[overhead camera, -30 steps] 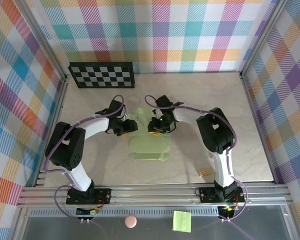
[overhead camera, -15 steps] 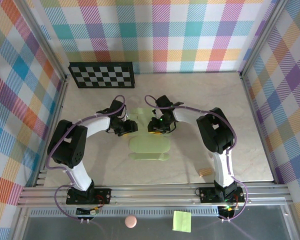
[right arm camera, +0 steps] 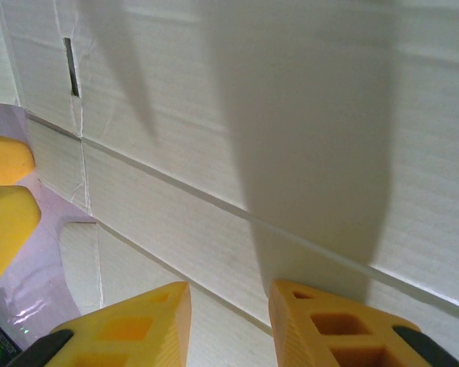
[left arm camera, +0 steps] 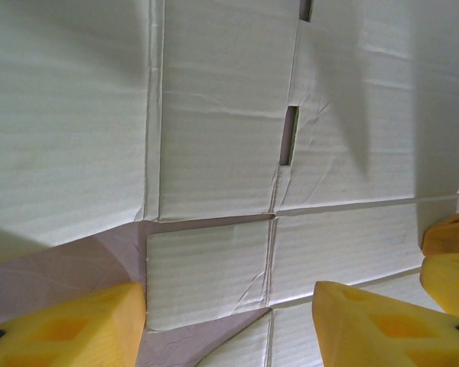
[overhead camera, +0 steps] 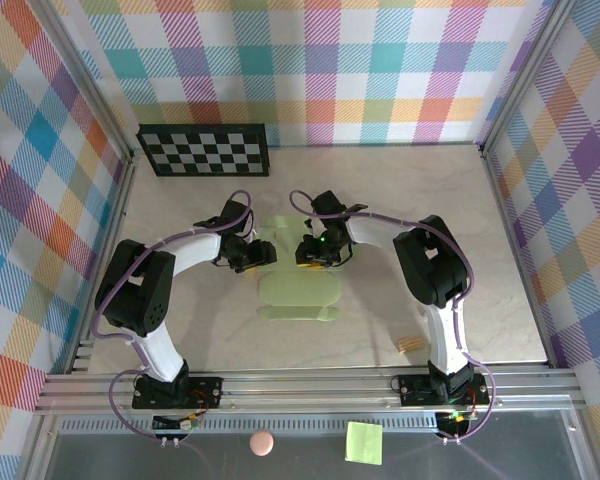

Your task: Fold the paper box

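The paper box (overhead camera: 298, 296), a pale lime-green creased card cut-out, lies partly folded on the table's middle, with a further panel (overhead camera: 283, 236) reaching back between the two grippers. My left gripper (overhead camera: 254, 254) is low over its left edge. Its yellow fingers (left arm camera: 69, 329) stand wide apart and open, and a small flap (left arm camera: 206, 271) lies under the gap. My right gripper (overhead camera: 315, 251) sits over the card's right part. It is open with a narrower gap (right arm camera: 229, 321) and nothing but creased card (right arm camera: 291, 153) beneath it.
A checkerboard (overhead camera: 204, 150) leans at the back left wall. A small tan piece (overhead camera: 410, 344) lies near the right arm's base. Past the front rail sit a pink disc (overhead camera: 262, 442) and a bright-green sticky note (overhead camera: 364, 441). Plaid walls enclose the table.
The left arm's elbow shifted slightly. The grippers and the card stay where they were.
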Motion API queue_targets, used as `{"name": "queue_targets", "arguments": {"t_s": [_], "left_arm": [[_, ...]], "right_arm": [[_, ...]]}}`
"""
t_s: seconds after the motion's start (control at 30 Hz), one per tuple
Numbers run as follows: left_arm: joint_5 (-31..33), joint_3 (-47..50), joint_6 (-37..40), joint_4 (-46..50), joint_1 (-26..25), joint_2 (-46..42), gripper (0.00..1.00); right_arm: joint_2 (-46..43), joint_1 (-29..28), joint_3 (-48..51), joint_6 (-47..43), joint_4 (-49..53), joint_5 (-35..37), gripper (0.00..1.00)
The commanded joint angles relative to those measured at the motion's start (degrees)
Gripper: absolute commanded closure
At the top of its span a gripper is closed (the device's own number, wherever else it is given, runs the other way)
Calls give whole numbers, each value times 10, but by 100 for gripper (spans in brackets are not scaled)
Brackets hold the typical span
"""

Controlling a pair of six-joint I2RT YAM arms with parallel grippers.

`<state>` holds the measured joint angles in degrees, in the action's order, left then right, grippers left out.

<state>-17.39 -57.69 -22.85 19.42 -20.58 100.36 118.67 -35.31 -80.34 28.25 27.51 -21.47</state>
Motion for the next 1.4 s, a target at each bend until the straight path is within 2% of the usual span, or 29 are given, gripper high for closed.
{"name": "queue_targets", "arguments": {"t_s": [0.0, 0.37, 0.6, 0.87, 1.1, 1.23, 1.37], "left_arm": [[3, -5, 9, 14, -4, 6, 39], [-24, -6, 7, 5, -7, 21, 40], [-67, 2, -11, -25, -6, 5, 40], [-68, 2, -21, -23, -5, -25, 40], [-108, 11, -47, -62, -4, -37, 40], [-65, 14, -41, -41, -4, -46, 40], [-12, -8, -14, 27, -4, -31, 40]], "right_arm": [[2, -4, 18, -5, 25, 21, 65], [8, -4, 22, -2, 21, 22, 66], [10, -4, 24, 0, 19, 19, 66], [7, -4, 25, 0, 22, 20, 66], [8, -4, 31, 0, 19, 22, 66], [8, -4, 33, 2, 17, 22, 66], [8, -4, 31, 2, 18, 22, 66]]}}
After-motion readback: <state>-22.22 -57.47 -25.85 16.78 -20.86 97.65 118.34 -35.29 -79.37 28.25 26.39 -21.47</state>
